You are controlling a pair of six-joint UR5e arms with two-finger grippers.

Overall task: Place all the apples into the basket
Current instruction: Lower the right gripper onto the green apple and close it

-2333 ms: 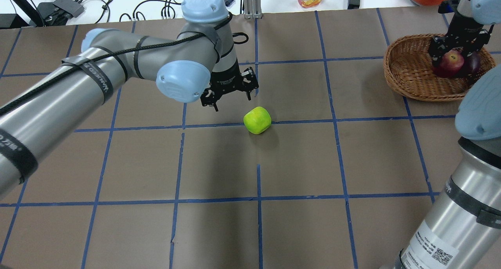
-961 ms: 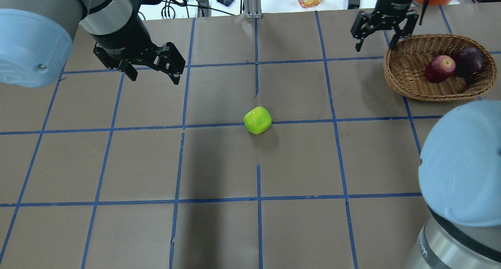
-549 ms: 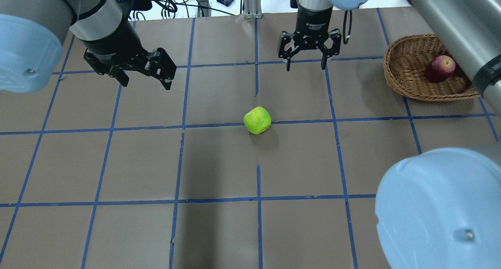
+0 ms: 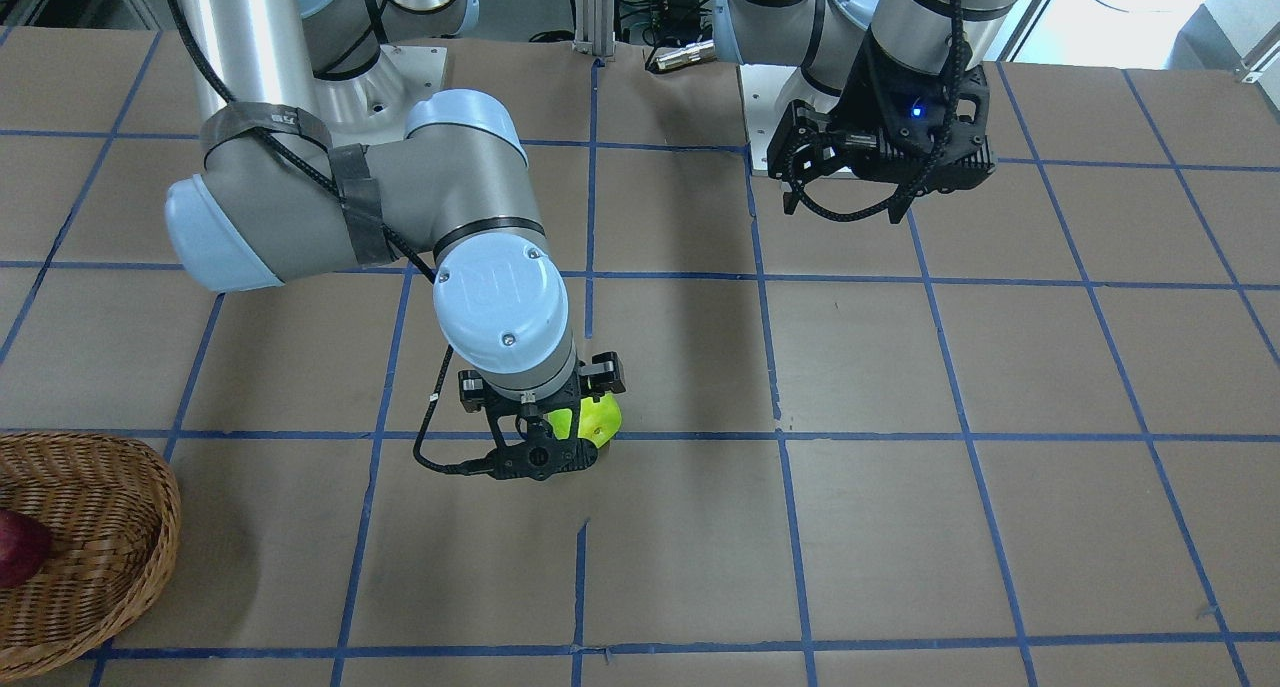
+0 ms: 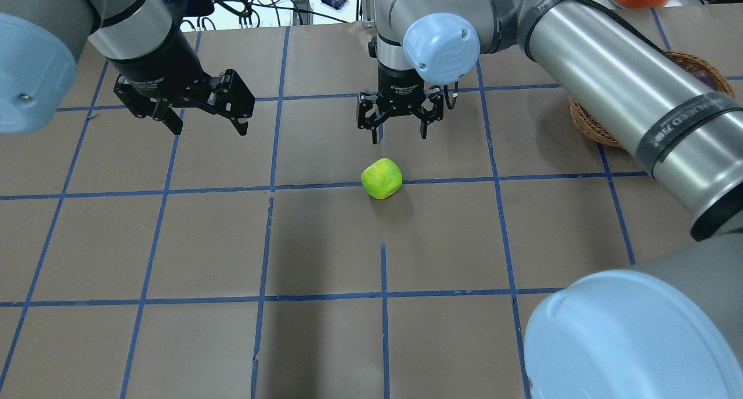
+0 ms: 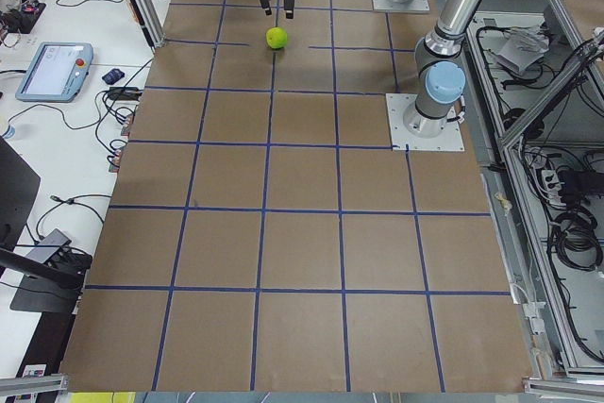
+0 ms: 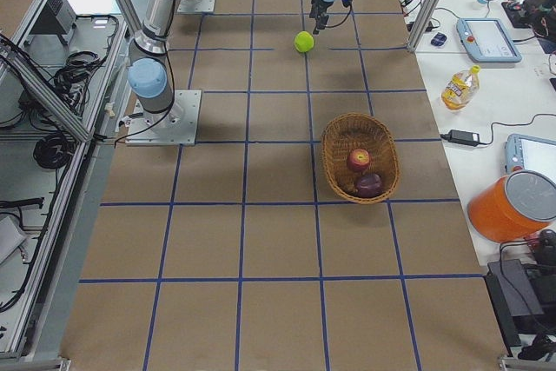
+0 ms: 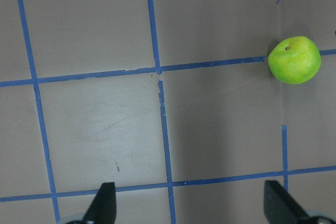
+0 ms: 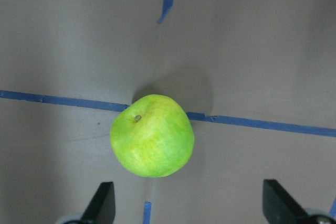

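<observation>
Right tool (image 5: 399, 133) hovers released above the yellow-green apple (image 5: 381, 178); apple on table (image 5: 325, 242).

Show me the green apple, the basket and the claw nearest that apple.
green apple (image 5: 381, 178), overhead view, middle of its skin.
basket (image 7: 354, 130), right side view, bare inner weave.
right claw (image 5: 400, 136), overhead view, midway between its fingertips.

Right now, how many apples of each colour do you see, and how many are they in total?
Yellow-green apple: 1, on the table
Red apple: 1, in the basket
Dark maroon apple: 1, in the basket
Total: 3 apples
</observation>
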